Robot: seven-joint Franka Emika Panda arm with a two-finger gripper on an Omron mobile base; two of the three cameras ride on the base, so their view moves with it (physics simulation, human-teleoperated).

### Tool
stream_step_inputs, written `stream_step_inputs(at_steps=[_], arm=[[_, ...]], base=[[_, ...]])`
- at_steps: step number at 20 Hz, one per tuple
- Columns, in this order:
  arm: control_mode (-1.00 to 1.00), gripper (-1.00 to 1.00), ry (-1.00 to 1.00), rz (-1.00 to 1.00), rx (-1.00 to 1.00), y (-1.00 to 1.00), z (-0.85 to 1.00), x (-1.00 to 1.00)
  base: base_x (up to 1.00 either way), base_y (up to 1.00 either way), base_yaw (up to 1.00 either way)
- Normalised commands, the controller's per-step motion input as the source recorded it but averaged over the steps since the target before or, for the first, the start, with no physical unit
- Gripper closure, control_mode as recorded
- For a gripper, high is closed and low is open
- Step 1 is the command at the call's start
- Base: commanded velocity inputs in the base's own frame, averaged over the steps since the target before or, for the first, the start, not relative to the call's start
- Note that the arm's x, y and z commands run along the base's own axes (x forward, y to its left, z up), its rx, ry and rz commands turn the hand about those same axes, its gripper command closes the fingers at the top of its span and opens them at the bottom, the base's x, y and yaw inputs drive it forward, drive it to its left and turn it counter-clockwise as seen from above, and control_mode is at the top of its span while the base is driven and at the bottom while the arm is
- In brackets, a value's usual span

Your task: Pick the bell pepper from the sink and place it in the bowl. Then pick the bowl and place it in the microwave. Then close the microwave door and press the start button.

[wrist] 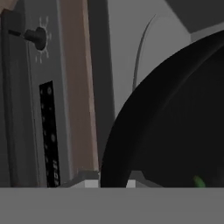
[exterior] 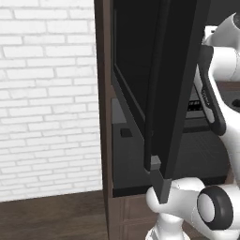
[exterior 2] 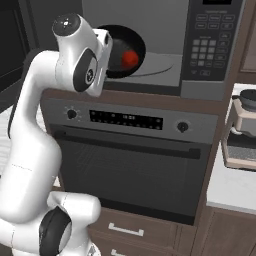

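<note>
Red bell pepper [exterior 2: 130, 58] in bowl [exterior 2: 120, 52], bowl inside microwave [exterior 2: 165, 47]; microwave door [exterior: 173, 89] open. You still close, press start. Gripper [wrist: 113, 183] grip unclear.

White arm [exterior 2: 30, 145] raised, elbow bent, wrist [exterior 2: 92, 57] reaching forward.

- The microwave door [exterior: 171, 93] stands swung out wide, its edge hanging just in front of the arm's base; it walls off the left side
- The microwave [exterior 2: 165, 45] cavity is open at the front; the bowl [exterior 2: 125, 50] with the bell pepper [exterior 2: 130, 58] fills its left part, bare floor to the right
- The oven [exterior 2: 130, 160] front below is shut; its knobs [exterior 2: 71, 114] jut out slightly
</note>
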Motion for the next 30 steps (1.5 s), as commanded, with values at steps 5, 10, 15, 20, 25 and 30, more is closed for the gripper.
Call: stream_step_inputs(at_steps=[5,10,15,20,25,30], arm=[[-1.0,1.0,0.04,0.07,-0.01,0.0,0.0,0.5],[-1.0,1.0,0.05,0.07,-0.01,0.0,0.0,0.53],[-1.0,1.0,0.05,0.07,-0.02,0.0,-0.01,0.47],[-1.0,1.0,0.04,0.03,-0.02,0.0,-0.12,0.45],[-1.0,1.0,0.09,0.01,-0.05,0.0,-0.27,0.3],[-1.0,1.0,0.06,0.01,-0.02,0.0,-0.25,0.23]], base=[[0.0,0.0,0.0],[0.0,0.0,0.0],[0.0,0.0,0.0],[0.0,0.0,0.0],[0.0,0.0,0.0],[0.0,0.0,0.0]])
